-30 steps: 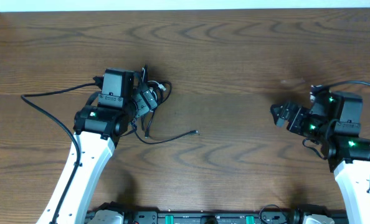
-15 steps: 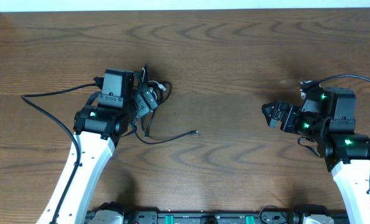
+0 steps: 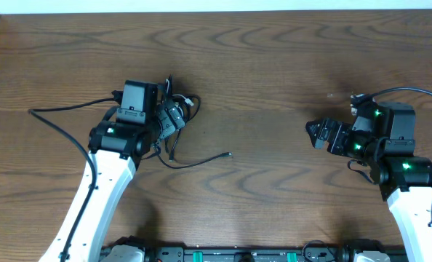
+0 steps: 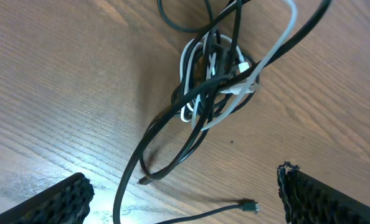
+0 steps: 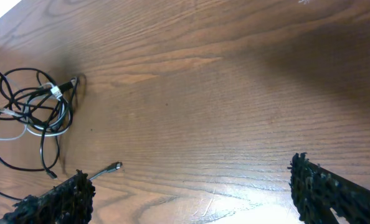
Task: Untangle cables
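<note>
The cable knot (image 4: 216, 81) lies just ahead of the left gripper (image 4: 184, 200), whose jaws are apart and empty. The right gripper (image 5: 194, 198), jaws likewise apart, is well away from the knot. The left arm is nearer.

On table (image 3: 260, 58), left half: cable tangle (image 4: 216, 81), directly below L gripper (image 4: 182, 186). One strand leaves tangle toward robot side, curves right; its plug end (image 3: 229, 154) lies apart, right of tangle & nearer robot. R gripper (image 3: 316, 133) over right half, well apart from tangle, facing it.
</note>
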